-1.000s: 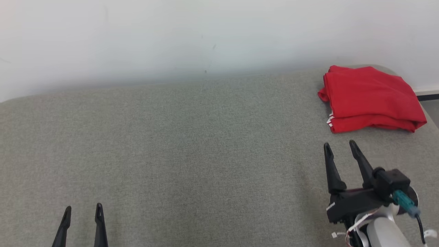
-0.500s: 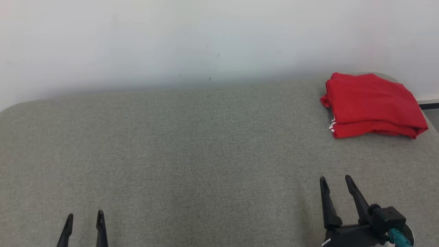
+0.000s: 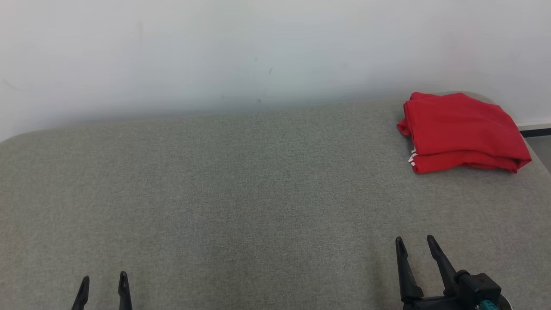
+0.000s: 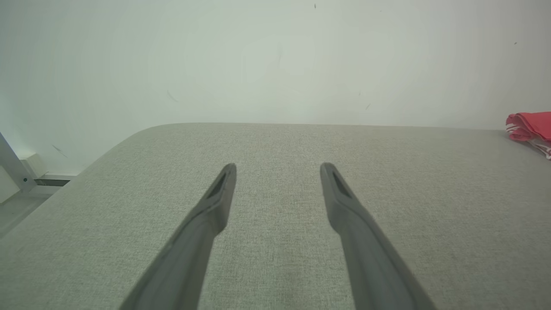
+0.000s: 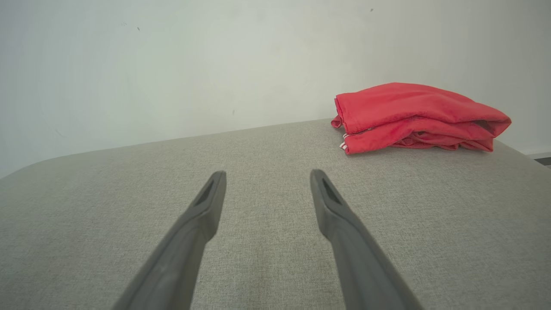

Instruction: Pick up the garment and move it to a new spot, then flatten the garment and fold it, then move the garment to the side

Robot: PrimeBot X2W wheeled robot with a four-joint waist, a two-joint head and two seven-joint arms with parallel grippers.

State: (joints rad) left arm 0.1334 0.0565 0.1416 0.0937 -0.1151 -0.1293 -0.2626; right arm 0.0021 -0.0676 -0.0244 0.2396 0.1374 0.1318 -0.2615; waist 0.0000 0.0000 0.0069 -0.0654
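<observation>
Left fingers: the left gripper (image 3: pixel 104 277) holds its two dark, tapered fingers spread apart, with bare fabric showing in the gap. The tips sit at the lower left of the head view.
Right fingers: the right gripper (image 3: pixel 414 239) is spread the same way and grips nothing. It sits at the lower right, with a black wrist block and a teal connector (image 3: pixel 488 305) behind it.
Garment: the red garment (image 3: pixel 462 129) lies folded in a thick, roughly rectangular stack. It rests on the far right corner of the desk (image 3: pixel 258 193), close to the wall (image 3: pixel 258 43). It is well apart from both grippers and nearer the right one.
Garment detail: soft cloth in layered folds, with thin white stripes at the near left end of the stack.
Desk edges: the far edge runs along the wall. Both far corners are rounded, and the right one curves just behind the garment. The right edge drops away just beyond the stack.
Open room: a broad bare stretch of desk spans from the left corner across the middle to the garment, and lies ahead of both pairs of fingers.
Desk surface: grey-green woven fabric, matt, flat and evenly textured.
Room: a pale, smooth wall with a few small dark specks. To the right are a dark skirting strip (image 3: pixel 536 131) and grey floor (image 3: pixel 543 148).
Left corner, wrist view: a slanted pale metal strut (image 4: pixel 12 165) stands beside the desk's rounded corner.
</observation>
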